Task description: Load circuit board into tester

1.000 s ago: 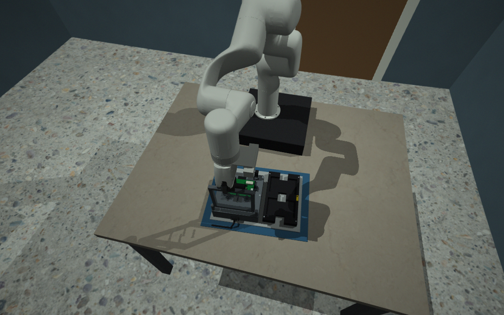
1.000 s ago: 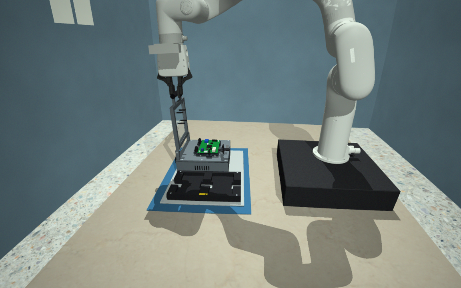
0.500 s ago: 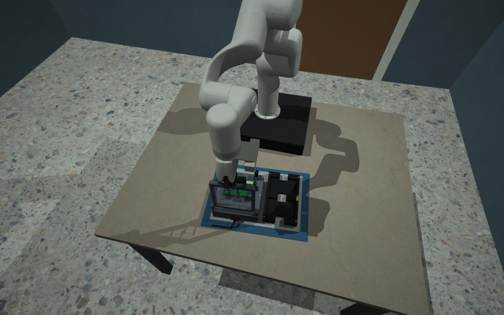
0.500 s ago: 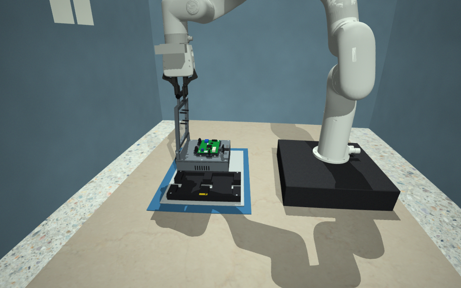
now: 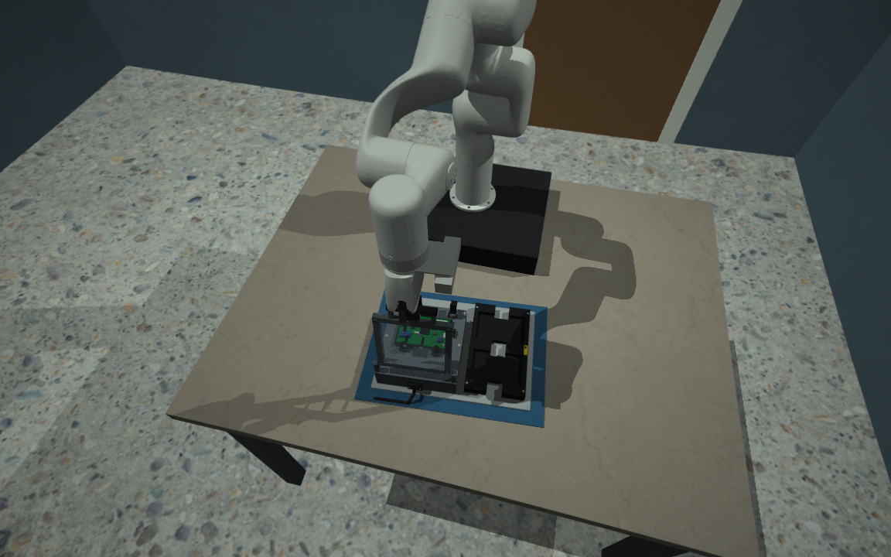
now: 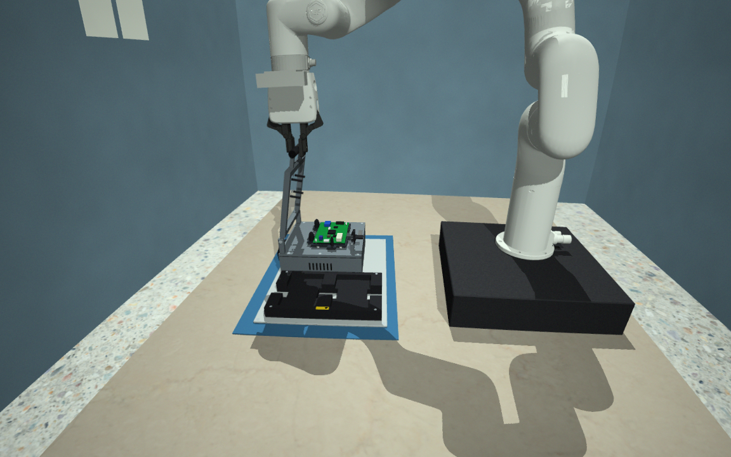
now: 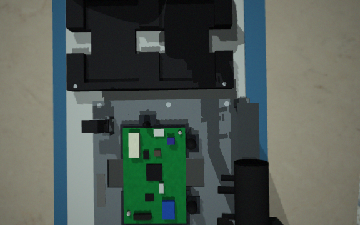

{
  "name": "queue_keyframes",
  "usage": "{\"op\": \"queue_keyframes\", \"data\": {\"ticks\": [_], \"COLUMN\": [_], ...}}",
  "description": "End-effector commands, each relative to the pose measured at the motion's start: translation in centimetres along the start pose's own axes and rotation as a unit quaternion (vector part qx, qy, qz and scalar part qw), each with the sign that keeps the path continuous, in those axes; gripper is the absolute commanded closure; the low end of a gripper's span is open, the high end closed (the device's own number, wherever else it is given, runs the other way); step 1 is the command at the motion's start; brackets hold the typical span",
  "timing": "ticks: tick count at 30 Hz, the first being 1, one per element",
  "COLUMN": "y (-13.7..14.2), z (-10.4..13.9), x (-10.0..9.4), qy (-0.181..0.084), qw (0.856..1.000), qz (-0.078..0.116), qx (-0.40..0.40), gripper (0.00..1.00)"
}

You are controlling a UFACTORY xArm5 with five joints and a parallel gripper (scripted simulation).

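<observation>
The end effector (image 6: 298, 148) was clamped on the free top edge of the lid (image 6: 290, 195), which stood nearly upright above the tester (image 6: 322, 258), leaning slightly over it from its hinge side. The board (image 6: 331, 232) already lay flat in the tester, component side up; in the wrist view its long white connector (image 7: 134, 144) sat at the end nearest the tray (image 7: 111, 67). The tray beside the tester held no board. Judging by this, placement looked finished; what remained was swinging the lid down until it latched.
</observation>
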State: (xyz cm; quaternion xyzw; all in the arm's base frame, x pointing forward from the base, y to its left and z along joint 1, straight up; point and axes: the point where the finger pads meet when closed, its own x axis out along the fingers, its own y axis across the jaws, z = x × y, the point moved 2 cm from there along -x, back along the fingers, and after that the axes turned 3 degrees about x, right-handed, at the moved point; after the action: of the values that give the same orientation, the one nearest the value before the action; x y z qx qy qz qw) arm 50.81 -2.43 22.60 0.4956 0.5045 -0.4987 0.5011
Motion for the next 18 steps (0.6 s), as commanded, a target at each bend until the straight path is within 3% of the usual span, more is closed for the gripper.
{"op": "queue_keyframes", "data": {"ticks": [1,18], "y": [-0.9,-3.5], "z": [0.1,0.2], "x": [0.0,0.9], "qy": [0.0,0.0], "qw": [1.0,1.0], "qz": [0.003,0.003], "qx": [0.0,0.0], "gripper": [1.0,1.0]}}
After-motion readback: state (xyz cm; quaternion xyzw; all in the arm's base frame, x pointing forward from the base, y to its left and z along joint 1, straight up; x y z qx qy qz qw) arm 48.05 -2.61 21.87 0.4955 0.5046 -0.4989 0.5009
